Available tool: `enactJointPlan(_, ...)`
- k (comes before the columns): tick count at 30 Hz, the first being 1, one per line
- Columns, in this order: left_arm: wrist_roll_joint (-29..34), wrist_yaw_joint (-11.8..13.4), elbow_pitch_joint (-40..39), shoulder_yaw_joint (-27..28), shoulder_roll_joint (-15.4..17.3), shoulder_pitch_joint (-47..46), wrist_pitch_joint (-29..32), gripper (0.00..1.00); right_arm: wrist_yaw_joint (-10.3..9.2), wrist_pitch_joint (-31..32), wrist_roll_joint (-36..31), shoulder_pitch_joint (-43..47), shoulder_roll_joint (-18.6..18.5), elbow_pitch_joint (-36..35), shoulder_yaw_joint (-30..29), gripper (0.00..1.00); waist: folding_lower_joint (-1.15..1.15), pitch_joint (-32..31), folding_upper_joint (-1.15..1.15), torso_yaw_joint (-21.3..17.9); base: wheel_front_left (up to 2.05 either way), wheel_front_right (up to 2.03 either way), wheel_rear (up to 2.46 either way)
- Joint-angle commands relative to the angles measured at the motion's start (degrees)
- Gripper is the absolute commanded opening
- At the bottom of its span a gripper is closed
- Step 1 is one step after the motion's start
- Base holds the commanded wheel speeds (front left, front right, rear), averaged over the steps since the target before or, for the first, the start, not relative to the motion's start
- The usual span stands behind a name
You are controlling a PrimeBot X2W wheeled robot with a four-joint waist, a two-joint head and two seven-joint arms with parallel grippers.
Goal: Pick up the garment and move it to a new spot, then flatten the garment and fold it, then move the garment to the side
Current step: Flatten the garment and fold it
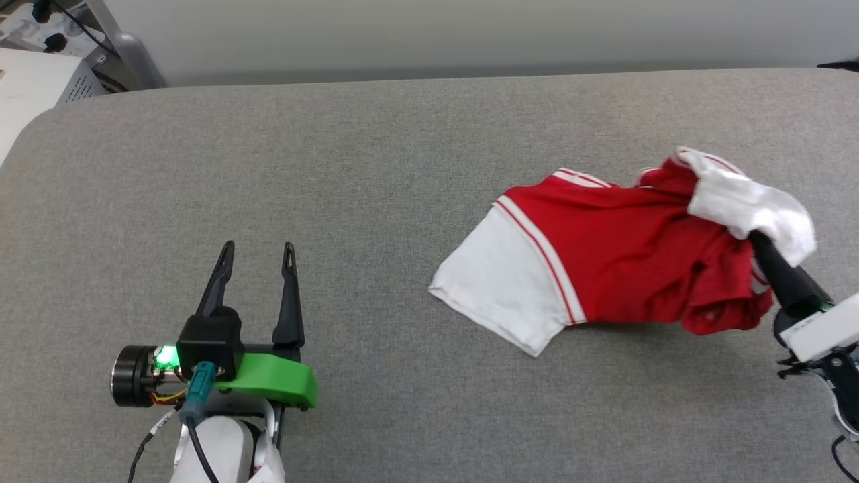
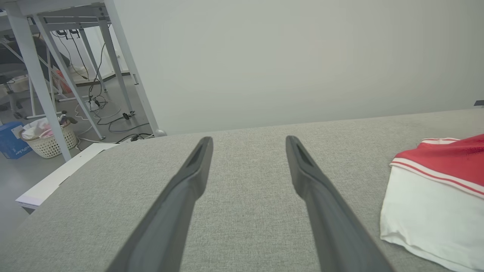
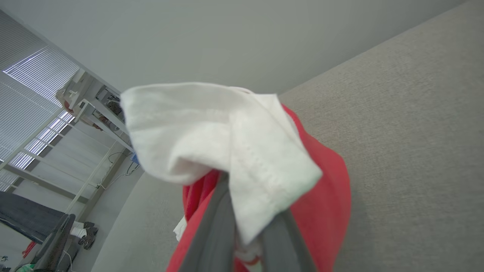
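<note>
The garment [image 1: 624, 255] is a red T-shirt with white sleeves and striped trim, lying crumpled at the right of the grey table [image 1: 376, 168]. One white sleeve spreads flat toward the left; the other end is bunched and lifted. My right gripper [image 1: 757, 236] is shut on that lifted white sleeve and red cloth, its tips buried in the fabric. In the right wrist view the garment [image 3: 227, 151] drapes over my right gripper [image 3: 247, 226]. My left gripper [image 1: 258, 249] rests open at the lower left, far from the cloth. Across the left wrist view my left gripper [image 2: 247, 141] stands wide, the garment [image 2: 435, 189] to its right.
The table's rounded far edge runs below a pale wall [image 1: 429, 33]. White equipment [image 1: 40, 80] stands off the far left corner. In the left wrist view, metal table legs [image 2: 124, 68], cables and a laundry basket [image 2: 49, 139] are on the floor beyond the left edge.
</note>
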Motion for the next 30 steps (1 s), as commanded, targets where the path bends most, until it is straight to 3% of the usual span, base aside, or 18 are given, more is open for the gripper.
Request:
enactJointPlan(1,0.6,-0.5,0.2,0.3,-0.3,0.9,-0.3,1.0,-0.03,-0.9,1.7,1.4,0.2,2.3,-2.3,0.0,0.0,0.1,0.0,0.0,0.0,0.0,0.0)
enactJointPlan(2,0.7,-0.6,0.3,0.3,-0.4,0.9,-0.3,1.0,-0.03,-1.4,2.9,2.2,0.4,4.7,-4.5,0.0,0.0,0.2,0.0,0.1,0.0,0.0,0.0)
enactJointPlan(3,0.9,-0.8,0.6,0.4,-0.6,1.0,-0.3,1.0,-0.03,-2.0,6.2,4.0,2.3,12.5,-11.5,0.0,0.0,0.2,0.0,0.2,0.0,0.0,0.0)
enactJointPlan(9,1.3,-1.2,1.3,0.8,-0.9,1.4,-0.3,1.0,-0.03,-2.1,7.5,4.2,7.1,29.4,-24.0,0.0,0.0,-0.1,0.0,0.5,0.0,0.0,0.0)
enactJointPlan(13,1.5,-1.5,1.7,0.8,-1.2,1.6,-0.3,1.0,-0.03,-2.1,9.1,2.6,9.5,40.8,-29.9,0.0,0.0,-0.4,0.0,0.7,0.0,0.0,0.0)
enactJointPlan(16,1.6,-1.7,2.1,0.9,-1.4,1.7,-0.3,1.0,-0.03,-2.1,6.5,1.3,10.1,47.7,-30.2,0.0,0.0,-0.7,0.0,0.9,0.0,0.0,0.0)
enactJointPlan(17,1.6,-1.7,2.2,0.9,-1.4,1.8,-0.3,1.0,-0.03,-2.1,5.6,0.7,10.3,49.2,-30.6,0.05,0.0,-0.9,0.0,0.9,0.0,0.0,0.0)
enactJointPlan(18,1.6,-1.7,2.2,0.9,-1.5,1.9,-0.3,1.0,-0.03,-2.1,4.8,0.2,10.4,50.0,-30.8,0.44,0.0,-1.0,0.0,0.9,0.0,0.0,0.0)
enactJointPlan(19,1.7,-1.7,2.3,1.0,-1.5,2.0,-0.3,1.0,-0.03,-2.1,3.1,-0.2,10.1,50.7,-31.2,1.0,0.0,-1.2,0.0,0.9,0.0,0.0,0.0)
enactJointPlan(20,1.7,-1.7,2.3,1.1,-1.6,2.1,-0.3,1.0,-0.03,-2.1,1.1,-0.5,9.5,51.1,-31.6,1.0,0.0,-1.3,0.0,0.8,0.0,0.0,0.0)
enactJointPlan(24,2.0,-1.8,2.2,1.4,-1.5,2.7,-0.3,1.0,-0.03,-2.1,-10.6,-1.0,7.5,49.4,-37.1,1.0,0.0,-2.0,0.0,0.6,0.0,0.0,0.0)
enactJointPlan(25,2.3,-1.9,1.8,1.6,-1.5,3.3,-0.3,1.0,-0.03,-2.1,-35.1,2.8,9.7,38.0,-54.7,1.0,0.0,-3.2,0.0,0.0,0.0,0.0,0.0)
enactJointPlan(28,2.5,-2.0,1.4,1.6,-1.5,3.4,-0.3,1.0,-0.03,-2.1,-48.3,5.1,14.9,26.8,-62.7,1.0,0.0,-3.6,0.0,-0.1,0.0,0.0,0.0)
enactJointPlan(30,2.6,-2.0,1.1,1.6,-1.5,3.4,-0.3,1.0,-0.03,-2.1,-56.0,6.2,18.4,18.3,-64.8,1.0,0.0,-3.8,0.0,0.0,0.0,0.0,0.0)
